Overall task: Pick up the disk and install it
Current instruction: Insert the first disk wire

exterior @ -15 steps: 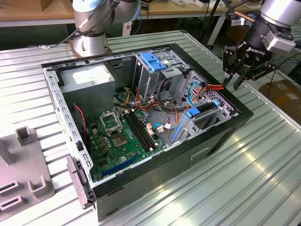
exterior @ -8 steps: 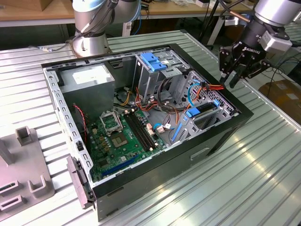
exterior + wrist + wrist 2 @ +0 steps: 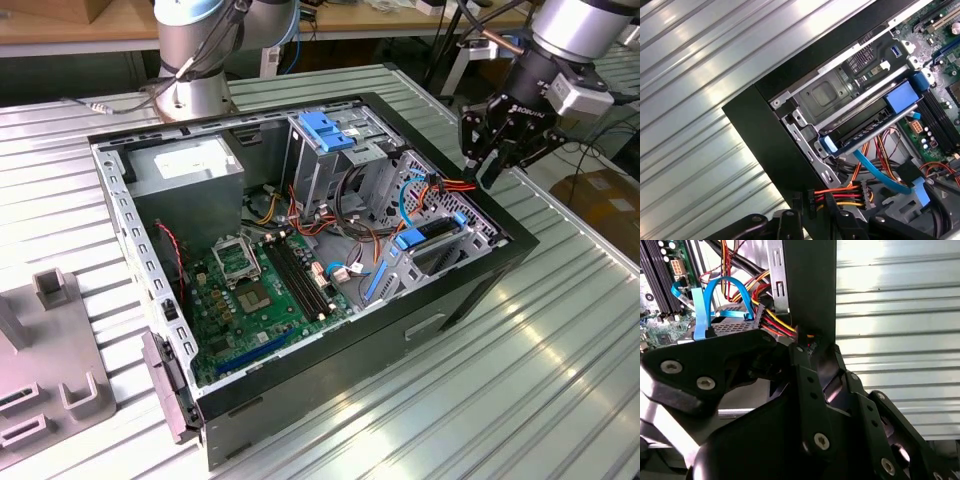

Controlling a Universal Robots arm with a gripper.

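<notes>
Above the case (image 3: 330, 372) corner at the exterior view's right, the gripper (image 3: 492, 165) hangs, jaws apart and empty, while the disk (image 3: 435, 232) sits inside the case, near its cables (image 3: 455, 185).

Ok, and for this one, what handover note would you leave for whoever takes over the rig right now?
Gripper: the black gripper hangs above the rim of the open black computer case, at the exterior view's right, with no disk in it.
Disk: the flat dark grey disk with bright blue rails lies in the metal drive bay inside the case, below the gripper.
Done: the disk appears to be placed in the bay.
Left: I cannot tell whether it is fully seated or cabled.
</notes>
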